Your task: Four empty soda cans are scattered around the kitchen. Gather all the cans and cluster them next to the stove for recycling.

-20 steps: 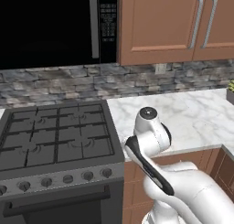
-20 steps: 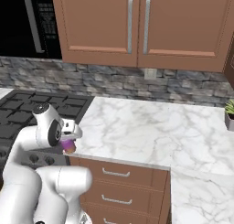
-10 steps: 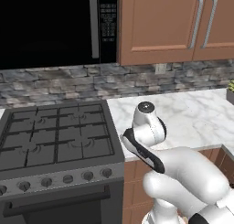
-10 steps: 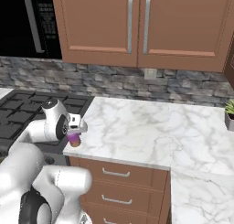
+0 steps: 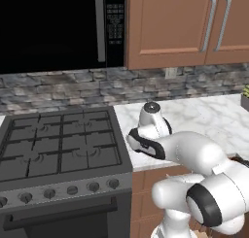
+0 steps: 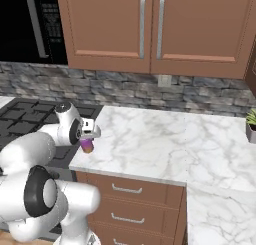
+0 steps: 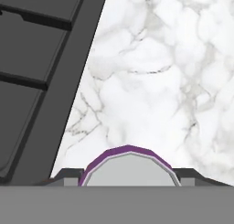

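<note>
Left base view: my arm reaches over marble desk (image 5: pixel 209 115) just right of stove (image 5: pixel 58 149); wrist blocks what I carry.

Right base view: purple-pink can (image 6: pixel 87 146) hangs under my jaws (image 6: pixel 88 140), over desk corner beside stove (image 6: pixel 30 114), apparently just above surface.

Hand view: silvery can top (image 7: pixel 129 169) between my fingertips (image 7: pixel 68 175), jaws clamped on its sides; stove edge at left.

Judgement: empty can, light, thin-walled, smooth; easily dented, may slip. Grip mid-body on sides, gentle squeeze.
</note>
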